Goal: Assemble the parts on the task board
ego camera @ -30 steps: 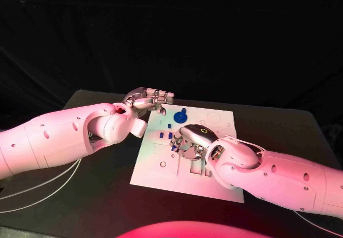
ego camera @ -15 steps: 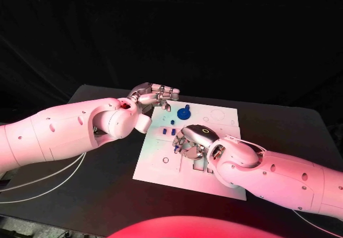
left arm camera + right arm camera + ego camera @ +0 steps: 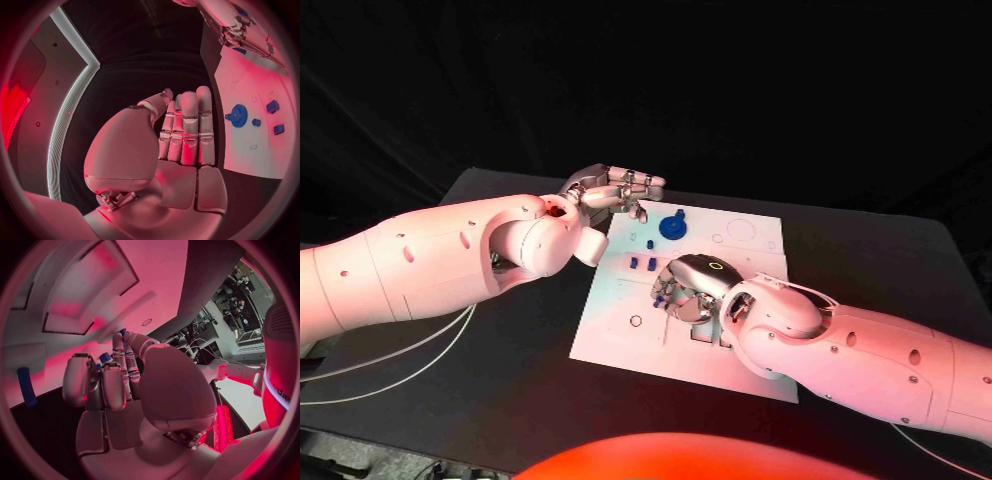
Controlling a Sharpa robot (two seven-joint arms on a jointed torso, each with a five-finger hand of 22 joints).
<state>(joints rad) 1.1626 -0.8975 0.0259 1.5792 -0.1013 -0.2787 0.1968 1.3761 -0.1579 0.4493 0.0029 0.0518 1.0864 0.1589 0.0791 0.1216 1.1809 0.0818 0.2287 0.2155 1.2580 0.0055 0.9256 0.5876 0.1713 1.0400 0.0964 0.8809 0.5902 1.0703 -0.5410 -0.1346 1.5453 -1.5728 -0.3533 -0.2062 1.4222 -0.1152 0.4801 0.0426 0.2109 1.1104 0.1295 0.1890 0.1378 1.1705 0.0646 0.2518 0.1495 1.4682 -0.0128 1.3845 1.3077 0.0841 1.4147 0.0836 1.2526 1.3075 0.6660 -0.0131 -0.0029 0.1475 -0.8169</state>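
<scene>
The task board (image 3: pixel 625 330) is a white rectangular plate lying in the middle of the black table (image 3: pixel 473 400), printed with faint outlines of circles and marked with small holes and rectangular recesses. Near its far edge sits a blue gear (image 3: pixel 671 227) with a short stem beside it, and a few small blue pegs (image 3: pixel 640 263) stand just nearer the board's middle. The right hand (image 3: pixel 687 290) hovers over the board's centre, its fingers curled around a small blue part (image 3: pixel 105 358). The left hand (image 3: pixel 612 190) hovers over the board's far left corner, holding nothing, fingers straight and pressed side by side.
</scene>
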